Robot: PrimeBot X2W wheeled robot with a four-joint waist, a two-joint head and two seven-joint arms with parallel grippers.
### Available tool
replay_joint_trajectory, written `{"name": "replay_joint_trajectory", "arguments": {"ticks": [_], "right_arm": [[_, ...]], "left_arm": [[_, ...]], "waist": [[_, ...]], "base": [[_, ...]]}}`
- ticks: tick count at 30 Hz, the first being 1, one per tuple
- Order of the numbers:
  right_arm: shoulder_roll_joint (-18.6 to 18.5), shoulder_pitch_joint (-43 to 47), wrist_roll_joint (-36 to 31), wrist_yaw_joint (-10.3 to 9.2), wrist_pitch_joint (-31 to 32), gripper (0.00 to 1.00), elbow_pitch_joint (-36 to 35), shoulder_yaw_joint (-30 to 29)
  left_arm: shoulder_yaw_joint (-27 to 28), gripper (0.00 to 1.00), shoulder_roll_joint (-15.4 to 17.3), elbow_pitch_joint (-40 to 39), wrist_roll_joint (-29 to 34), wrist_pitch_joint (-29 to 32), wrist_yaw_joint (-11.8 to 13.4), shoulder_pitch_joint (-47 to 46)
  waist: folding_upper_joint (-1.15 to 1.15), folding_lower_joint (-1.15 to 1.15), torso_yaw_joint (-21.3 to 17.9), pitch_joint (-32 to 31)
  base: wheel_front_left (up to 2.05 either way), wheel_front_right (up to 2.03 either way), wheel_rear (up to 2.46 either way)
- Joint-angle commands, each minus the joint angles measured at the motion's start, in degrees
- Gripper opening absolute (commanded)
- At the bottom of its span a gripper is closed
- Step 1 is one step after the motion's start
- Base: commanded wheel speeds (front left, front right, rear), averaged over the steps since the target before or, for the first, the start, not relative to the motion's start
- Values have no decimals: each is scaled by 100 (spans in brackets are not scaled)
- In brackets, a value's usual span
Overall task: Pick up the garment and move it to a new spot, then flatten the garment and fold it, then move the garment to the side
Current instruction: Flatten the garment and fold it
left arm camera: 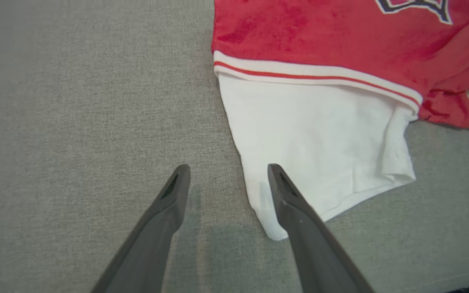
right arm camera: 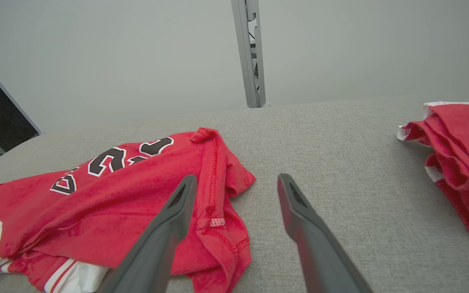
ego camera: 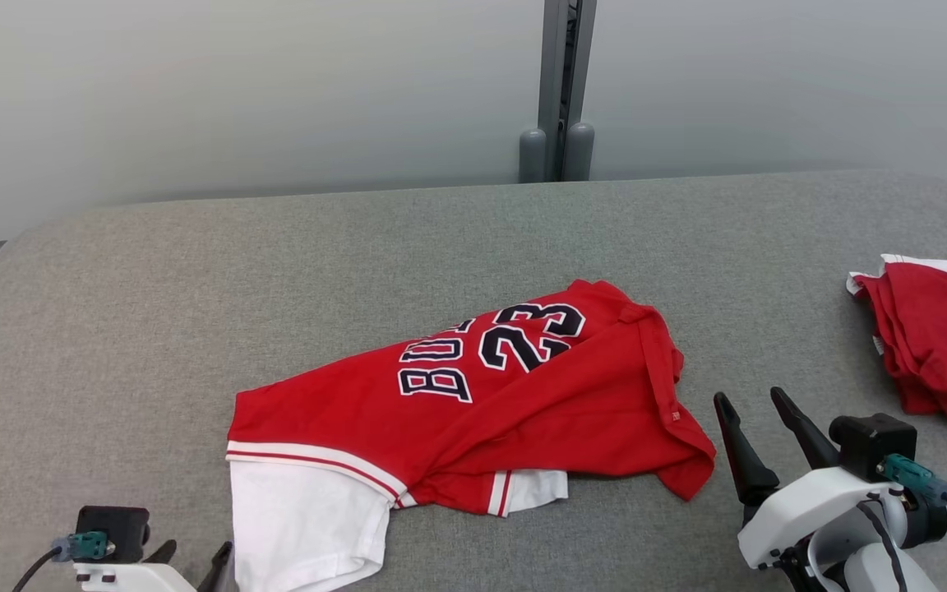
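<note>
Along the table's near edge the garment lies stretched left to right. Its white sleeve is just beside the left gripper, whose jaws are apart and empty. The right gripper, also apart, flanks the other end.

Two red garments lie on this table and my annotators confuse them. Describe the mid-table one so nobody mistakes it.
On the grey padded table, look to the middle. The garment there is a rumpled red jersey. Unlike the red pile at the table's right edge, it shows a dark, white-edged 23 and a white section at its near left corner.
</note>
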Motion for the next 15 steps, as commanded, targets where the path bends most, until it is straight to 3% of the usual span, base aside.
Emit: {"name": "replay_joint_trajectory", "arguments": {"ticks": [1,6,15], "right_arm": [[-49,58,-10,1,24,100,-21,-35],[-35,94,-34,1,38,100,-69,-43],[-57,134,-52,1,-184,100,-333,-73]], "left_arm": [[67,100,88,-39,44,-57,74,45],[159,100,39,-374,66,-253,210,94],[537,100,-290,-612,294,-1519,521,63]], "waist": [[0,0,10,-7],[0,0,11,-32],[0,0,-140,-118]], "base": [[0,0,0],[0,0,0],[0,0,0]]}}
